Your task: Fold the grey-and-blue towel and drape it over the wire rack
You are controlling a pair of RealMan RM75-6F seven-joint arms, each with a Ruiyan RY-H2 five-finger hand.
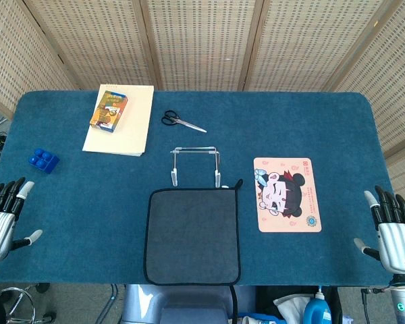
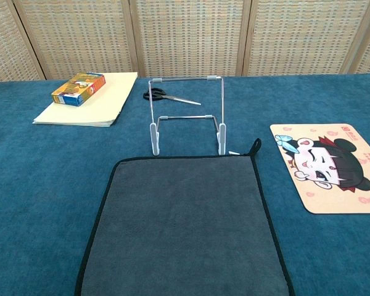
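Spread flat at the near edge of the blue-carpeted desk (image 1: 88, 202) lies the dark grey square towel with black trim (image 1: 192, 236), unfolded, its far edge just in front of the feet of the upright silver wire rack (image 1: 196, 165). Both robot hands hover by the desk's near corners, well apart from the towel: the left robot hand (image 1: 5, 216) and the right robot hand (image 1: 393, 233) each hold nothing, fingers apart and pointing away. Right of the towel lies a pink cartoon-printed mat (image 1: 287, 194). Beyond the rack lie black-handled scissors (image 1: 182, 121); further left, an orange box (image 1: 109, 111) sits on a cream folder (image 1: 121, 125), with a blue toy brick (image 1: 43, 160) nearby.
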